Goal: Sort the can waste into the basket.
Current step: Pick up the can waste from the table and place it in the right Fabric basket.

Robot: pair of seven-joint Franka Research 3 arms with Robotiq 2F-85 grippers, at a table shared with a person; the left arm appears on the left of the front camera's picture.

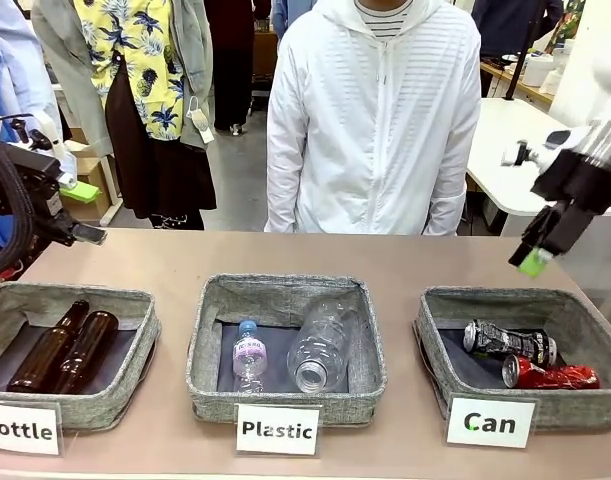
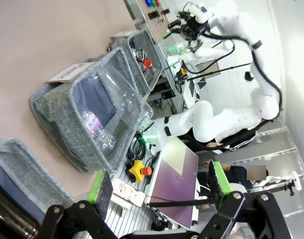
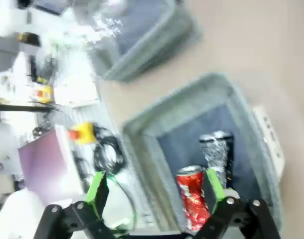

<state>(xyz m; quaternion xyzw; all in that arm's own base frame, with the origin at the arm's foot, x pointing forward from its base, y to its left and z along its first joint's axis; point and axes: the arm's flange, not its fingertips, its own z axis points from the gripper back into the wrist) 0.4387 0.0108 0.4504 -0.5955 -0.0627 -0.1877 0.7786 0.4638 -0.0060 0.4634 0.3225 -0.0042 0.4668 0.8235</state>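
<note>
Now both crushed cans, the black-and-silver can (image 1: pixel 509 341) and the red can (image 1: pixel 550 375), are lying in the Can basket (image 1: pixel 595 325), while the right gripper (image 3: pixel 155 186) is hovering wide open above and the left gripper (image 2: pixel 161 185) is spreading wide, empty, near the basket with brown bottles (image 2: pixel 62 107).

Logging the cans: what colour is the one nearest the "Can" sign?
Shiny red; the crushed red can shows best in the front view.

Left hand (image 2: pixel 159 185) seen spread wide at 6 o'clock, nothing held between green pads (image 2: pixel 99 185). Plastic bottles (image 2: pixel 117 102) lie in grey middle basket (image 2: pixel 57 117) at 9 o'clock. Can basket (image 2: pixel 151 59) with red can (image 2: pixel 147 63) sits at 12 o'clock.
</note>
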